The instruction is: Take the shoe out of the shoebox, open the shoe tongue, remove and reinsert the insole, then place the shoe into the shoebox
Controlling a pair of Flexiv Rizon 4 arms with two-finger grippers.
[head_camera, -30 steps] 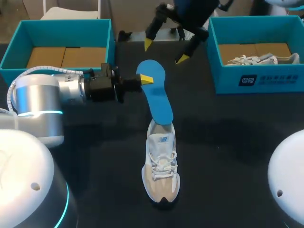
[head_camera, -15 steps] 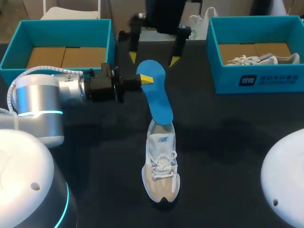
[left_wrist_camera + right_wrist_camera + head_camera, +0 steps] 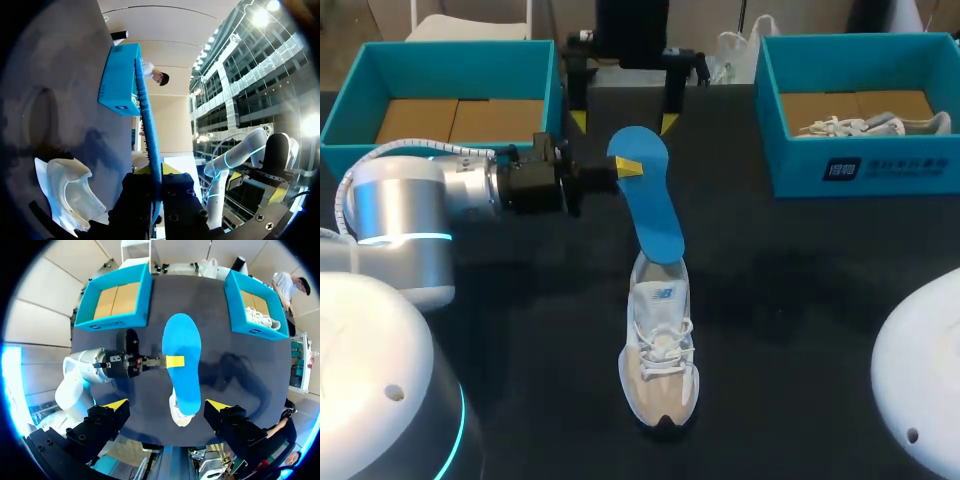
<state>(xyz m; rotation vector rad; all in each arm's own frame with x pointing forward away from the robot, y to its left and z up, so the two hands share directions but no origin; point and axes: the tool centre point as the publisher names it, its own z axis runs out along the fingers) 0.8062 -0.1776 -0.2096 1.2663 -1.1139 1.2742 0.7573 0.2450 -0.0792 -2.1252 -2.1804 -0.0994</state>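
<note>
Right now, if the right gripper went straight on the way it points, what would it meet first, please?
Probably the blue insole, which the left gripper holds; depth is unclear.

Silver arm (image 3: 395, 205), cyan ring (image 3: 410, 238), black end effector (image 3: 626, 168)

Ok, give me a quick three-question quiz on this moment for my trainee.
1. True or false: the left gripper is shut on the blue insole.
2. The insole's lower end is: A) in the left shoebox B) at the sneaker's heel opening C) flat on the table.
3. Fill in: the right gripper, above the table's far side, is ___ (open or shut).
Key: 1 true; 2 B; 3 open.
</note>
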